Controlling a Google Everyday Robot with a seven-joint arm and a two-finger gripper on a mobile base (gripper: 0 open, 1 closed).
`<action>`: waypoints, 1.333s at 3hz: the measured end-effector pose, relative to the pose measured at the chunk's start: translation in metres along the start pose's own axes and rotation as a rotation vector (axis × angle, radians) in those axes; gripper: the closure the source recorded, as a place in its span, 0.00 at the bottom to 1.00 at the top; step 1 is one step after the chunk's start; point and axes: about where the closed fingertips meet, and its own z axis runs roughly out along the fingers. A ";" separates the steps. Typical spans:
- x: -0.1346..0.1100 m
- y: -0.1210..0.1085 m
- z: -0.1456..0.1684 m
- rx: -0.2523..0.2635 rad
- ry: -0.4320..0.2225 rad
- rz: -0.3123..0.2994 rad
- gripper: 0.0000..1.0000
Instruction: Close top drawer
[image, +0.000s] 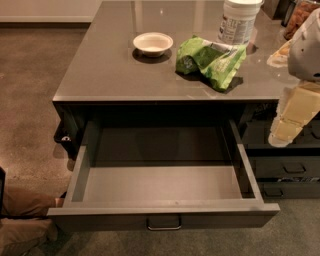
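The top drawer (165, 186) is pulled far out from under the grey counter. Its pale grey inner box is empty. Its dark flat front (100, 219) faces me at the bottom of the view, with a small metal loop pull (164, 223) at its centre. My gripper (281, 136) hangs at the right edge, cream-coloured, just right of the drawer's right side wall and above it. It touches nothing that I can see.
The grey countertop (100, 70) holds a white bowl (153, 43), a green crumpled bag (212, 59) and a white jar (239, 21). Narrower dark drawer fronts (287, 167) stand at the right, below the gripper. A person's leg (22, 217) is at the bottom left.
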 end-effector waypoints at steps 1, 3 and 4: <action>0.000 0.000 0.000 0.000 0.000 0.000 0.00; 0.001 0.010 0.006 0.005 -0.050 -0.034 0.00; 0.004 0.028 0.023 -0.004 -0.081 -0.043 0.00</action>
